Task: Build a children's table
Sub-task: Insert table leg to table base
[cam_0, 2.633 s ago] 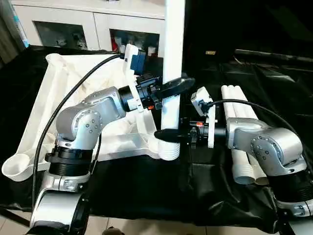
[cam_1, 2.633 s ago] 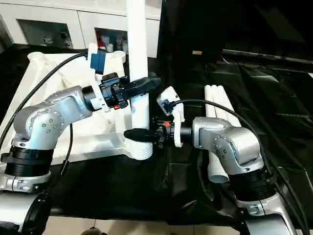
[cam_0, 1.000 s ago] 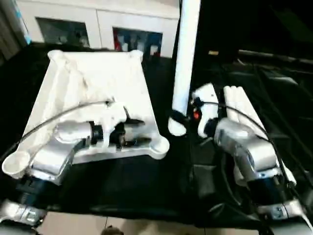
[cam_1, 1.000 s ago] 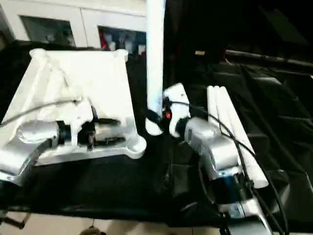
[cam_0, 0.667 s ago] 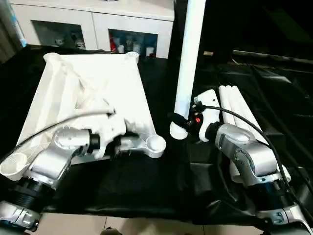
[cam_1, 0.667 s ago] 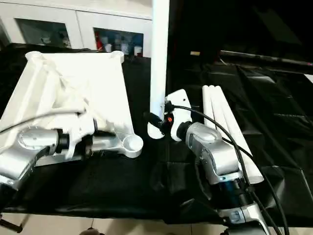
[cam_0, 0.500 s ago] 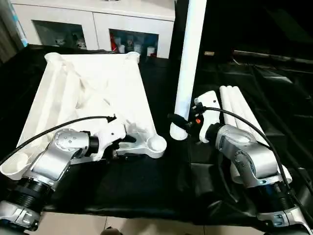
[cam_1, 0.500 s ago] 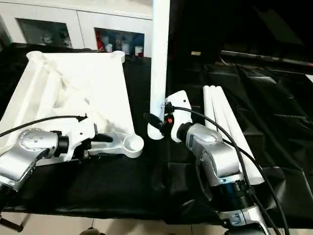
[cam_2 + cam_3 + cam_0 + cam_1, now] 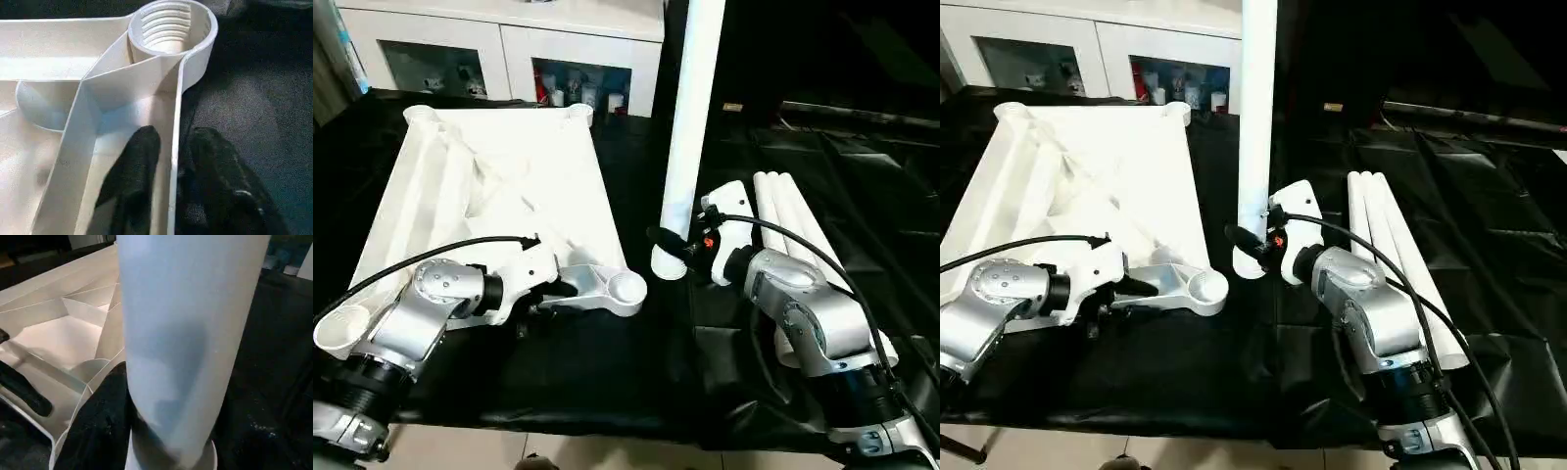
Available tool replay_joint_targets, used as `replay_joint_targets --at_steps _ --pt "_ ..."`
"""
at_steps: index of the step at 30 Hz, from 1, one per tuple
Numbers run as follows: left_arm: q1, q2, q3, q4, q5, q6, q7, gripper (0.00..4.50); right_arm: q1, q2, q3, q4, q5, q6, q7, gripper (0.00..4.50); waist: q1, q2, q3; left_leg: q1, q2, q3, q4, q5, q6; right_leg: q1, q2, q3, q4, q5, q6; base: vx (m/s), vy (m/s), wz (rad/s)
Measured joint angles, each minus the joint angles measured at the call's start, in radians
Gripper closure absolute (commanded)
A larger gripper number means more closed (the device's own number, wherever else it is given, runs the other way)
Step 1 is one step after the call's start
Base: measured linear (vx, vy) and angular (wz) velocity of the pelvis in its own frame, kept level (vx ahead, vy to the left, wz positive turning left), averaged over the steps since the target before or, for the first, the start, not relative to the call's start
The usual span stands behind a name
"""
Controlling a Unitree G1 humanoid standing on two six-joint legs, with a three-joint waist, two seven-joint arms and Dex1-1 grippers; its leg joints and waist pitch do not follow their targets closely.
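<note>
Holding one leg (image 9: 690,127) upright in our right gripper (image 9: 668,245), we clamp the tabletop (image 9: 494,186) rim with our left gripper (image 9: 168,166). Next the leg must go into the corner socket (image 9: 626,287) near the bench's front edge.

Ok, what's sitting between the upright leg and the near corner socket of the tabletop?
Nothing. In the left eye view, only black table cover shows between the upright leg, held in the right claw, and the corner socket.

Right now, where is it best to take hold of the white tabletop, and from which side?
Probably the thin rim wall beside the near corner socket, from the robot's side. The tabletop lies underside up, so one finger fits inside, one outside, as the left gripper stands.
</note>
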Motion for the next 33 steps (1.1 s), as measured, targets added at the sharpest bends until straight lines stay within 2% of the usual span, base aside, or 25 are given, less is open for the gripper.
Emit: replay_joint_targets --at_steps 16,18,25,33 --pt "-0.019 -0.021 0.011 0.038 -0.003 -0.004 -0.053 4.45 0.001 -0.002 0.000 -0.002 0.000 0.001 0.011 2.62 0.000 0.004 -0.001 0.000 0.000 0.000 0.000 0.000 0.000 0.000 0.000 0.000 -0.001 0.000 0.000 0.000 0.000 0.00" --pt "-0.019 -0.022 0.011 0.038 -0.003 -0.004 -0.054 4.49 0.001 -0.002 0.000 -0.002 0.001 0.003 0.015 2.62 0.000 0.004 -0.001 0.000 0.000 0.000 0.000 0.000 0.000 0.000 0.000 0.000 -0.001 0.000 0.000 0.000 0.000 0.00" --pt "-0.032 -0.069 0.011 0.048 0.009 0.016 -0.037 4.50 0.001 -0.009 0.029 -0.042 0.057 0.083 0.097 2.62 0.002 0.006 -0.001 0.000 0.000 0.001 0.000 0.000 0.000 0.000 -0.001 0.000 0.000 0.000 0.000 0.000 0.000 0.00" --pt "-0.051 -0.122 -0.010 0.054 0.041 0.025 0.001 4.50 0.000 0.009 0.030 0.007 0.056 0.085 0.109 2.62 0.007 0.010 -0.003 0.000 0.000 0.002 0.000 0.000 0.000 0.001 -0.002 0.000 0.000 0.000 0.000 0.000 0.000 0.00"
